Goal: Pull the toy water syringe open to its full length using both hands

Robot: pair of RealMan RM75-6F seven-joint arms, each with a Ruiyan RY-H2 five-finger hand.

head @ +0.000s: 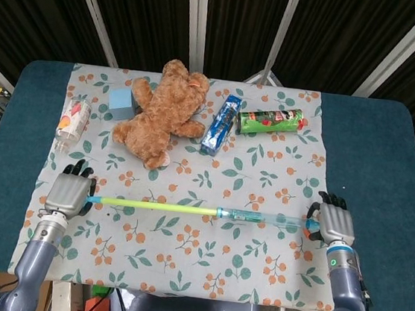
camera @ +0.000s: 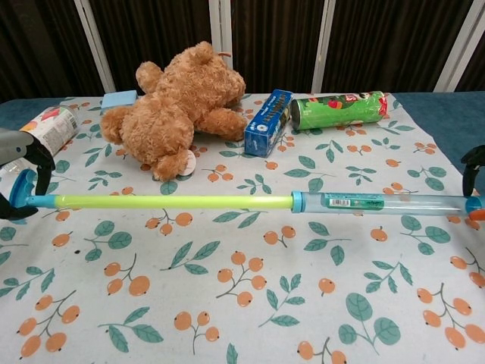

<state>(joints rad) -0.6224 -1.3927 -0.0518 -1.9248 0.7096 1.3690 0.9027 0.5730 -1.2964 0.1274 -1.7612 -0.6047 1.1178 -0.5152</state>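
Note:
The toy water syringe (head: 201, 212) (camera: 227, 202) stretches left to right just above the cloth, its yellow-green plunger rod (camera: 167, 202) drawn far out of the clear blue barrel (camera: 379, 202). My left hand (head: 68, 194) (camera: 19, 178) grips the blue plunger handle at the left end. At the other end my right hand (head: 333, 224) (camera: 474, 171) holds the barrel by its blue end; in the chest view only the hand's edge shows.
On the leaf-print cloth (head: 180, 265) behind the syringe lie a brown teddy bear (head: 163, 113), a blue box (head: 221, 124), a green chip can (head: 271, 121), a light blue block (head: 121, 102) and a small bottle (head: 72, 121) at far left.

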